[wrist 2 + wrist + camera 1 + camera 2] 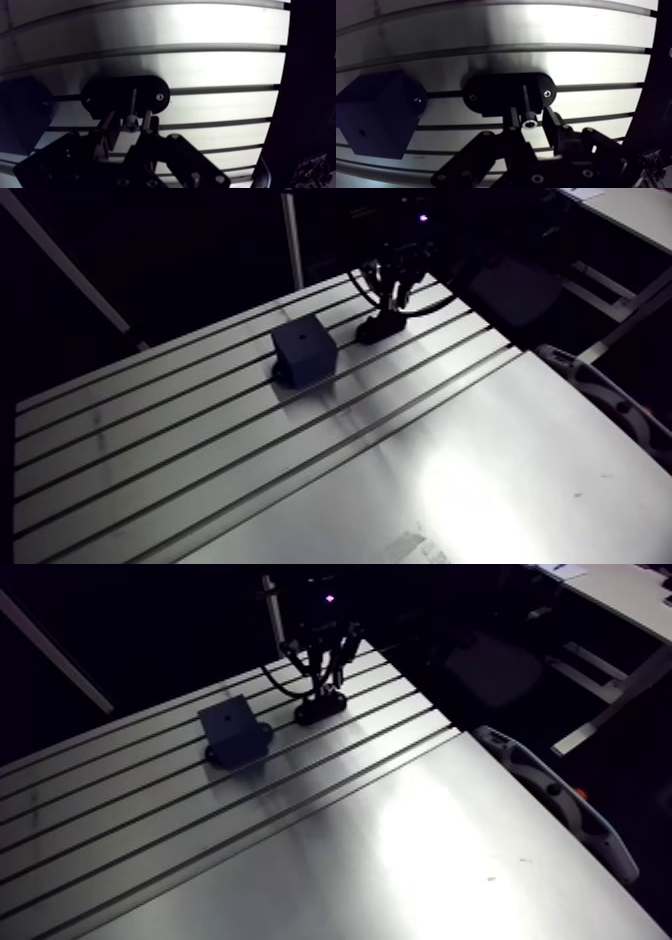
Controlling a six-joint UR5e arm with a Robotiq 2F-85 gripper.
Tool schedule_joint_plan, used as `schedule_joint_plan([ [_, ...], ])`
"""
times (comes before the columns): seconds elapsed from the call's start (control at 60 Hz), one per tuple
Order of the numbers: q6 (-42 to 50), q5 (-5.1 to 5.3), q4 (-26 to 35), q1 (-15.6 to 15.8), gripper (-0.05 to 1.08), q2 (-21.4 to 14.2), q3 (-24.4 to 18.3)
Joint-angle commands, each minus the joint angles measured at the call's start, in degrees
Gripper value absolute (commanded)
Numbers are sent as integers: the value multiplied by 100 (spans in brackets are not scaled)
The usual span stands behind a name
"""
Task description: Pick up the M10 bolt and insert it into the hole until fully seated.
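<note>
Wrist view: hand [530,116] is down over the black oval holder [491,95], fingers [552,121] drawn in close either side of the M10 bolt [526,105], not yet clamped on it. Bolt is upright, socket head toward the camera, shank pointing down w/ its tip at the middle of the holder; can't tell if the tip is out of the holder. Holder sits on the slotted desk [536,30], two screws at its ends. Black cube [303,350] is just beside the holder, w/ the hole [301,341] in its top face.
</note>
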Motion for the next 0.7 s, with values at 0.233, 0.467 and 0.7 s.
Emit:
schedule_joint_plan([
  [0.233, -11, -10, 2, 0, 64, -4, -10],
  [0.467, -11, -2, 11, 0, 66, -4, -20],
  [0.7, -11, 6, 19, 0, 67, -4, -10],
])
